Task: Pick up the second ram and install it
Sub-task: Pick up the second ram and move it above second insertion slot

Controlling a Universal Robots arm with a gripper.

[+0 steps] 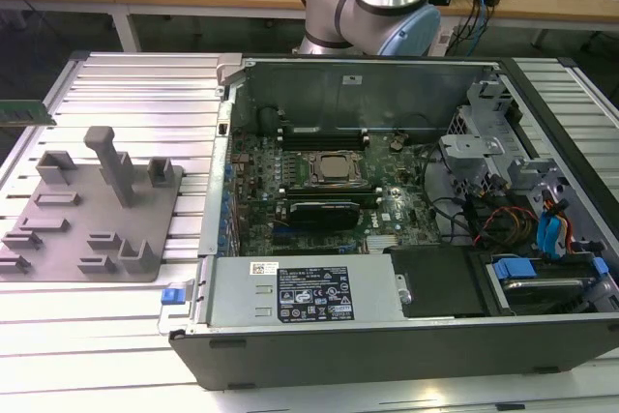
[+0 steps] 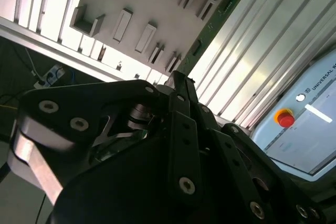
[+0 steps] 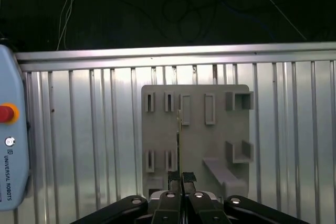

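The second ram [image 3: 178, 129], a thin green stick seen edge-on in the first wrist view, is pinched at one end between the narrowed fingers of the gripper [image 3: 181, 174], and its free end reaches out over the grey fixture plate [image 3: 199, 142]. In the exterior view the ram [image 1: 25, 113] sits at about ten o'clock from the plate [image 1: 58, 239], over the slatted table [image 1: 135, 84]. The open computer case [image 1: 387, 340] lies at the plate's three o'clock.
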